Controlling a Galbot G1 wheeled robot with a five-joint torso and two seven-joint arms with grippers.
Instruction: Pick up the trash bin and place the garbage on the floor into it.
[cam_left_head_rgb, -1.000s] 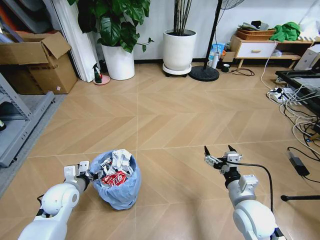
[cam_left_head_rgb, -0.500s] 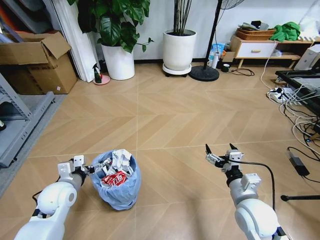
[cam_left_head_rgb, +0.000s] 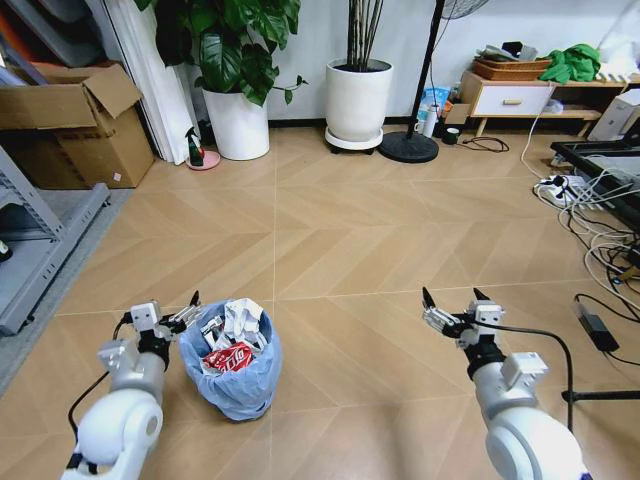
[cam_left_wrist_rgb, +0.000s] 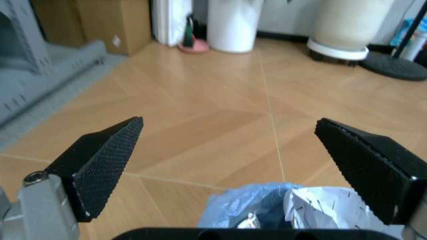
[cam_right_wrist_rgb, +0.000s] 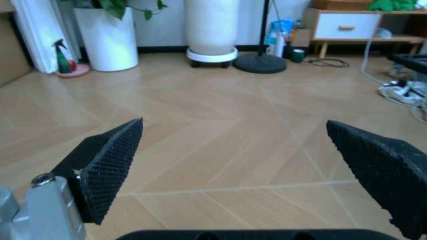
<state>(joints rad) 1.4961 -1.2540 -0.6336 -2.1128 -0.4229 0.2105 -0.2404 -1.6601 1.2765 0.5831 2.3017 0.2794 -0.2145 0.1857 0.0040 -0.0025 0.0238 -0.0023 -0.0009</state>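
Head view shows the trash bin (cam_left_head_rgb: 232, 362) standing on the floor (cam_left_head_rgb: 330, 240) at about 7 o'clock of the picture, lined with its light blue bag and full of garbage (cam_left_head_rgb: 232, 335): crumpled white paper and a red wrapper. How deep the litter goes is hidden by the bag's rim. The left gripper (cam_left_head_rgb: 180, 315) is at the bin's 9 o'clock, just beside the rim, with its fingers spread and holding nothing; whether a fingertip touches the bag I cannot tell. In the left wrist view the bin (cam_left_wrist_rgb: 257, 210) is cut off by the frame edge. The right gripper (cam_left_head_rgb: 450, 302) hangs at 5 o'clock, well apart from the bin, also spread and empty. Compared with half a second ago, the left gripper has risen and opened wider.
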